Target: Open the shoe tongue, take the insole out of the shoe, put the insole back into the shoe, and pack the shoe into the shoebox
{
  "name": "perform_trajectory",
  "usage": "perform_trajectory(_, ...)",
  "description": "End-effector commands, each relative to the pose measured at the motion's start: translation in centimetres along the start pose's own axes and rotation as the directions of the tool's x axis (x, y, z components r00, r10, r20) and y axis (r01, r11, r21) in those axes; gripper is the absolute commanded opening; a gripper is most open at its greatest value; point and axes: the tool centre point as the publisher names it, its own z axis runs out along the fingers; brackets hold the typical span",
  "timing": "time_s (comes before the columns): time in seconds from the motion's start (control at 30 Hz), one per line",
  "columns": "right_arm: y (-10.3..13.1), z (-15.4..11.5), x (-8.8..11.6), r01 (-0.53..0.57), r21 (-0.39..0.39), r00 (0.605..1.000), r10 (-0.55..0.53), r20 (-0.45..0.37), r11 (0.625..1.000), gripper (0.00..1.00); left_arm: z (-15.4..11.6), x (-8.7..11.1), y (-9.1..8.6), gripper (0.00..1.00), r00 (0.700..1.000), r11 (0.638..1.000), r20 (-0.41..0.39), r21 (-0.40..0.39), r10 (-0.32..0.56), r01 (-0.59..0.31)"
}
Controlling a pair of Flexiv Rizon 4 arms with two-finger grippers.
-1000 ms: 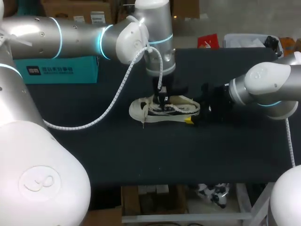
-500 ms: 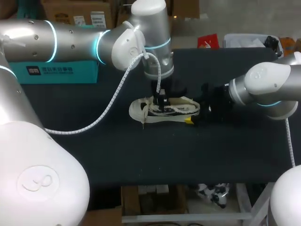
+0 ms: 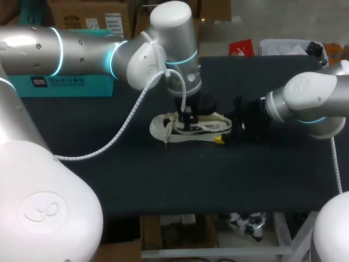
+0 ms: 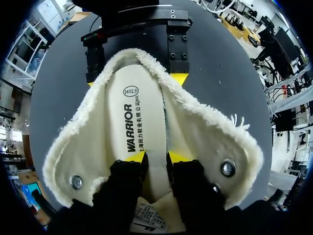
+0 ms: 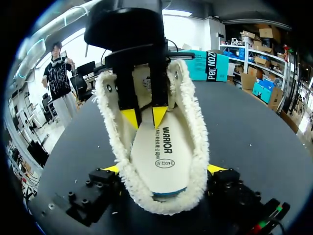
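- Left wrist view: our left gripper [image 4: 157,156], partly open, is over the flat cream insole [image 4: 134,112] inside the cream fleece-lined shoe [image 4: 205,132]
- Our right gripper [image 5: 164,170], spread wide, clamps its heel, mid black table [image 3: 136,180]
- Insole looks light, floppy; we'd grip its edge firmly

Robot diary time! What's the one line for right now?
left jaws: partly open over insole inside shoe | right jaws: clamping shoe's end | insole: not yet out
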Motion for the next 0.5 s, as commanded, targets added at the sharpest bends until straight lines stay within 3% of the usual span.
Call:
perform_trajectory(0.03,-0.3,0.3,-0.2,0.0,-0.004,1.0,0.0,-0.003,1.0,0.0,4.2,-0.1,0.3,0.31,0.998,1.0,0.063,-0.006,-0.002,0.003)
perform_trajectory(0.23,-0.3,0.3,-0.2,0.0,-0.004,1.0,0.0,-0.003,1.0,0.0,5.7,-1.8,0.8,0.4,0.994,1.0,0.111,-0.016,0.003,-0.001)
perform_trajectory(0.5,-0.3,0.3,-0.2,0.0,-0.004,1.0,0.0,-0.003,1.0,0.0,6.6,-4.9,1.1,0.4,0.985,1.0,0.174,-0.019,0.016,-0.012)
